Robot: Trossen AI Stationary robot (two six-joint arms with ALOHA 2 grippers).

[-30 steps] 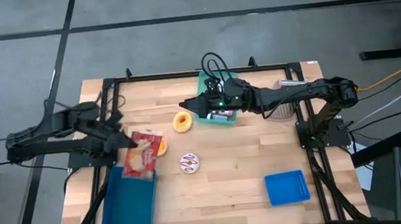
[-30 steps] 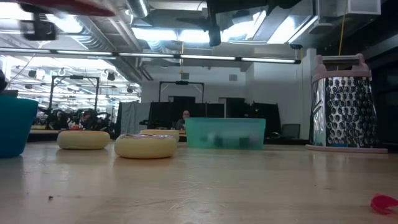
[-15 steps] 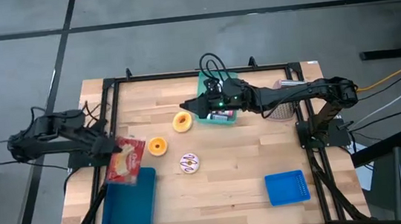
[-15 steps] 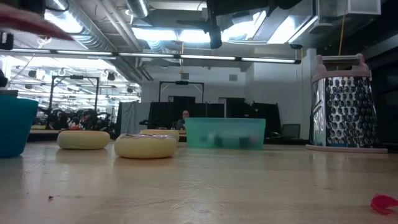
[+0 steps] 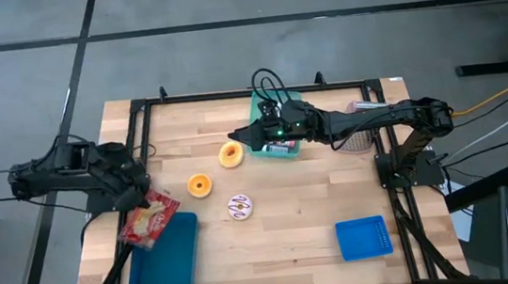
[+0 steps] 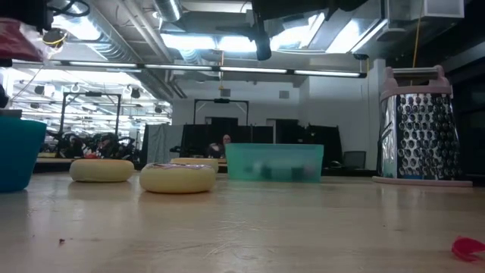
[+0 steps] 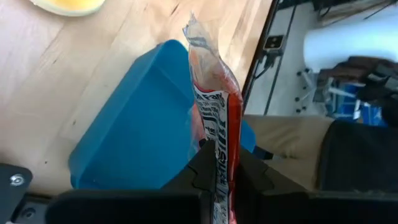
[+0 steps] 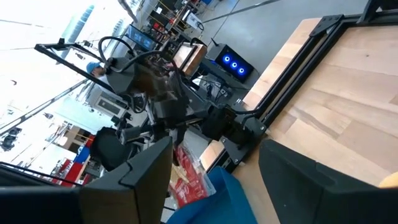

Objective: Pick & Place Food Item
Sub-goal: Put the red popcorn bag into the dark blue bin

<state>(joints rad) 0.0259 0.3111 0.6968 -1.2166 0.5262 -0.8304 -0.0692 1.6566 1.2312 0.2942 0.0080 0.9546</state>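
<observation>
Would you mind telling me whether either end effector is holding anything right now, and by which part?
The left end effector is shut on the red snack packet, pinching one thin edge of it above the blue tray. The right end effector is open and holds nothing.

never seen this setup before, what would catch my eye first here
Most striking is the red snack packet pinched in the left gripper, held above the upper left corner of the blue tray at the table's front left. Next, the right gripper hovers open beside an orange donut, with the green container under that arm near the back edge.
</observation>
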